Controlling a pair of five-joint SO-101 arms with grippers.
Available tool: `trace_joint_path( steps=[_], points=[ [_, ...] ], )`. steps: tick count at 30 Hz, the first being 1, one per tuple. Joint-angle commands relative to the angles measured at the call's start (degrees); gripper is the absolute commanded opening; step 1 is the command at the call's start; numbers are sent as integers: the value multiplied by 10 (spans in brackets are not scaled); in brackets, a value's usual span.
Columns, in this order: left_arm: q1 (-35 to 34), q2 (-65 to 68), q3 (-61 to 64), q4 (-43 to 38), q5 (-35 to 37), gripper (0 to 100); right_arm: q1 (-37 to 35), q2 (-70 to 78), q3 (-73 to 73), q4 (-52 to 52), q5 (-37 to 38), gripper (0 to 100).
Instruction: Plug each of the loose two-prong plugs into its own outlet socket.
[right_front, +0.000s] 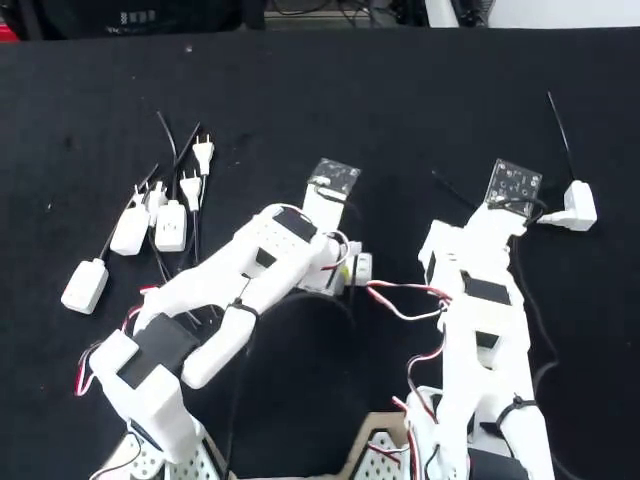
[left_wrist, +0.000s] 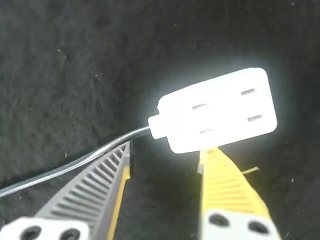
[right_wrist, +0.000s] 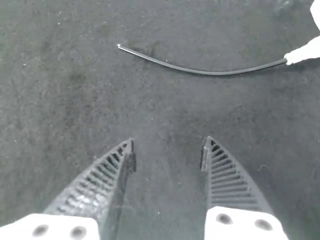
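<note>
A white outlet socket (left_wrist: 215, 110) with two pairs of slots and a black cord lies on the black mat just beyond my left gripper (left_wrist: 167, 150). That gripper is open, with one grey and one yellow finger, and holds nothing. In the high view my left gripper (right_front: 330, 185) is at mid-table. My right gripper (right_wrist: 169, 141) is open over bare mat, with a thin black cord (right_wrist: 200, 69) lying ahead of it. In the high view my right gripper (right_front: 513, 190) is beside a white socket (right_front: 577, 208). Several loose two-prong plugs (right_front: 203, 152) and white sockets (right_front: 130, 230) lie at the left.
The black mat (right_front: 400, 100) covers the whole table. Cords of the left cluster run under the left arm (right_front: 240, 275). Red and white wires (right_front: 405, 300) hang between the two arms. Open mat lies at the back and between the grippers.
</note>
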Motion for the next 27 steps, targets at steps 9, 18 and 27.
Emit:
trace_joint_path(
  steps=[9,18,27],
  points=[
    [-165,-179,-88,216,-105,221,-13,-15,-38,-1,-4,198],
    [-485,-205,-93,244,-231,221,-13,-15,-38,2,-4,198],
    [-596,-138,-103,194,-293,221,-13,-15,-38,3,-4,198]
  ],
)
